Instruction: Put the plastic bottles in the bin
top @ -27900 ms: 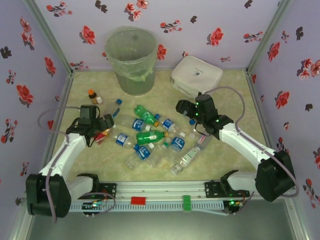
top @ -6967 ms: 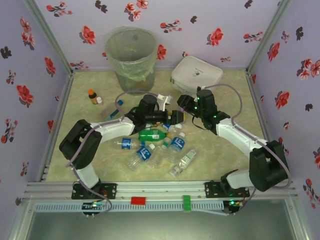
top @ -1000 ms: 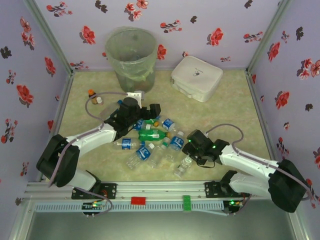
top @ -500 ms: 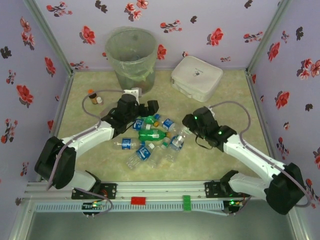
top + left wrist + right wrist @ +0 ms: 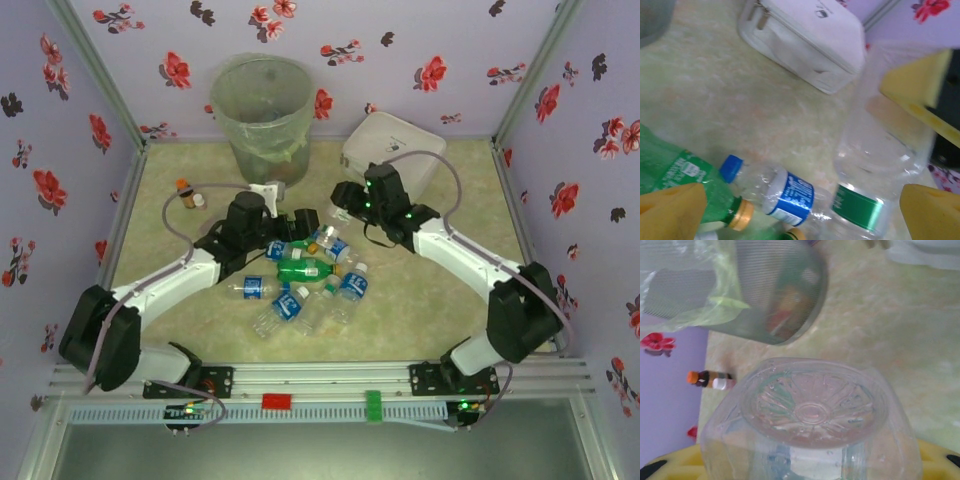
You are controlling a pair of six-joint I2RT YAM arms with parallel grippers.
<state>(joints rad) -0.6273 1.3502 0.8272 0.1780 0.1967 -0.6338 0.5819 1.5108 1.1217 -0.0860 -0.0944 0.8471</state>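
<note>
My right gripper (image 5: pixel 341 199) (image 5: pixel 810 462) is shut on a clear plastic bottle (image 5: pixel 812 415) with a green label (image 5: pixel 860 207), held above the table with its base toward the wrist camera. The bin (image 5: pixel 262 120) (image 5: pixel 772 295), grey with a greenish liner, stands at the back, to the left of and beyond this gripper. My left gripper (image 5: pixel 298 222) (image 5: pixel 802 215) hangs open over the pile of bottles (image 5: pixel 300 285), just above a blue-labelled bottle (image 5: pixel 790 192) and a green one (image 5: pixel 675 175). The held bottle hangs right beside the left gripper.
A flat white box (image 5: pixel 395 150) (image 5: pixel 805 35) lies at the back right. Two small bottles, one brown with an orange cap (image 5: pixel 185 190) (image 5: pixel 710 378), stand near the left wall. Flowered walls close in the table on three sides.
The right arm lifted a clear bottle from the front right of the pile and swung it up toward the back centre. The left arm moved right and up and stayed open.
</note>
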